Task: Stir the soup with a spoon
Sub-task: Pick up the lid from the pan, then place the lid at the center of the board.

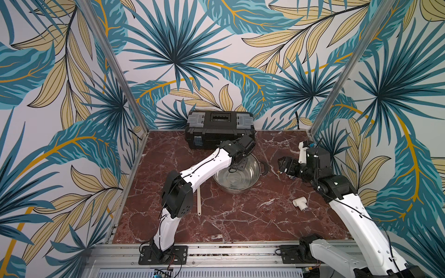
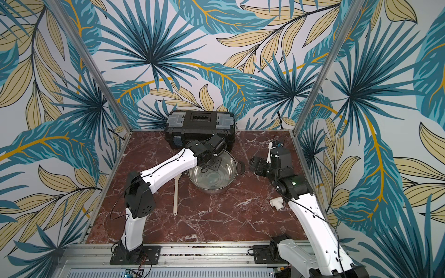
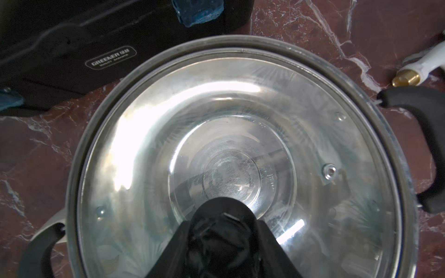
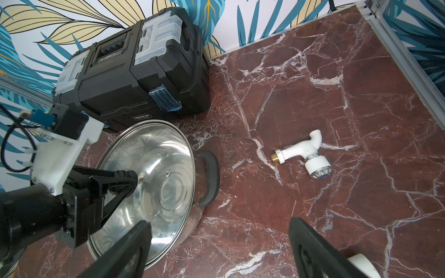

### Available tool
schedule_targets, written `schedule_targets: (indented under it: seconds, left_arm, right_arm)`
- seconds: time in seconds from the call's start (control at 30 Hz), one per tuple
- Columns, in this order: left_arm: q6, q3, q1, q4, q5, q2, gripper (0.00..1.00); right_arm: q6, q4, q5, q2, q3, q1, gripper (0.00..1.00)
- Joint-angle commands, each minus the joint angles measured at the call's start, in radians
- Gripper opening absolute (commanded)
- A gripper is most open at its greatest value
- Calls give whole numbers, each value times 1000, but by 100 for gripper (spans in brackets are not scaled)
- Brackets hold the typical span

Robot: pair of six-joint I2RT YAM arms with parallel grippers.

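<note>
The shiny steel pot [image 1: 240, 190] [image 2: 212, 190] stands mid-table under a clear glass lid [image 3: 216, 120] [image 4: 154, 173]; no soup shows through the glass. My left gripper [image 1: 239, 164] [image 3: 222, 228] reaches down over the pot's far side. Its two black fingers are shut on the lid's black knob [image 3: 224, 209], which fills the gap between them. The cream spoon [image 1: 199, 202] [image 2: 175, 197] lies flat on the marble left of the pot, its bowl end hidden under my left arm. To the right of the pot, my right gripper [image 1: 281, 164] [image 4: 219, 222] hangs open above bare marble, holding nothing.
A black-and-grey toolbox [image 1: 219, 130] [image 4: 134, 72] sits against the back wall just behind the pot. A white T-fitting [image 1: 300, 203] lies at the front right. A white tap with a brass thread [image 4: 301, 154] lies right of the pot, beneath my right arm. Metal posts frame the table.
</note>
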Motion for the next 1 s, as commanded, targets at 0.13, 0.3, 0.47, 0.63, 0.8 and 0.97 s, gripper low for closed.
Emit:
schedule_targets:
  seconds: [0.13, 0.3, 0.47, 0.63, 0.8, 0.97]
  left_arm:
    - [15, 78, 4, -4, -46, -63, 28]
    - [37, 78, 12, 34, -122, -185, 28]
    - [29, 20, 94, 41, -115, -320, 25]
    - [14, -199, 267, 104, -89, -517, 25]
    - [-11, -450, 496, 183, -13, -689, 26]
    - [-33, -656, 682, 280, 55, -752, 26]
  right_arm:
    - [-2, -26, 8, -14, -14, 4, 94]
    - [-4, -25, 5, -2, 0, 4, 95]
    - [5, -20, -12, 17, 15, 6, 94]
    - [9, -9, -32, 34, 26, 17, 94]
    - [14, -2, -31, 54, 28, 52, 94]
    - [20, 4, -21, 67, 19, 75, 94]
